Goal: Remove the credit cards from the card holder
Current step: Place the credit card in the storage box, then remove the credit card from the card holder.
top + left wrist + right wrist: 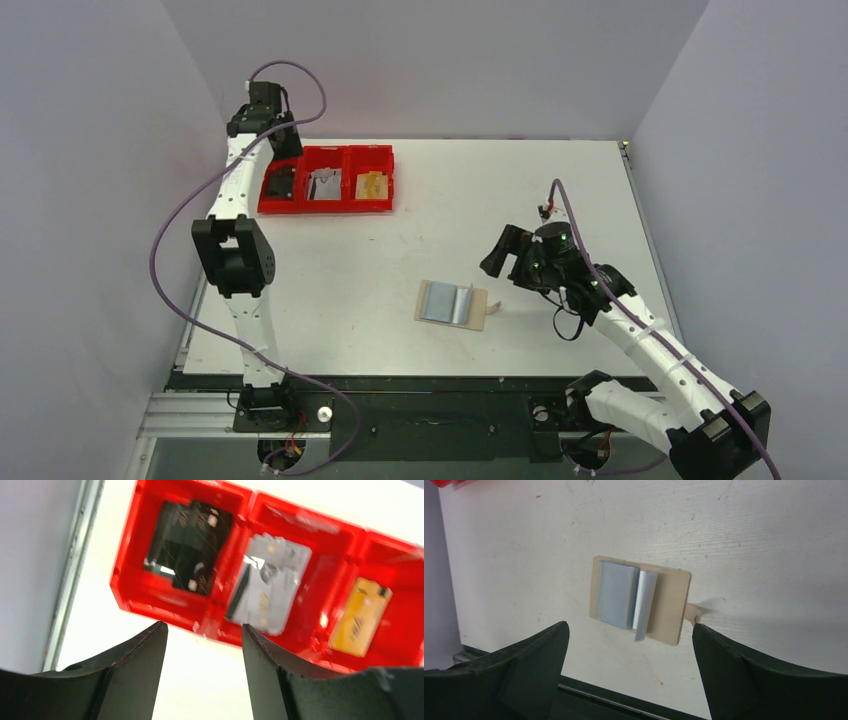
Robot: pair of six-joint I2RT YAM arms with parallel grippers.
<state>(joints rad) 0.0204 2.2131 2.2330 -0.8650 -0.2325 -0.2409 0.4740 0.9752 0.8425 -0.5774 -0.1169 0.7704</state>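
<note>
**Tan card holder lies on the counter with both grippers empty**

The flat tan rectangular card holder (pixel 671 605) lies in the near half of the white counter (pixel 560 190). Pale blue-grey credit cards (pixel 616 592) rest on its left part, and a paler sheet (pixel 644 605) curls up beside them (card or flap, I cannot tell). The right gripper (pixel 630 626) hovers above the holder without touching it, its fingers spread wide with nothing between them. The left gripper (pixel 202 627) hangs over the red plastic three-compartment tray (pixel 235 545) at the far left of the counter, its fingers partly apart and empty. In the tray, dark cards (pixel 187 545) lie in the left compartment, silver-grey cards (pixel 270 582) in the middle one, and a yellow card (pixel 360 615) in the right one.
</note>
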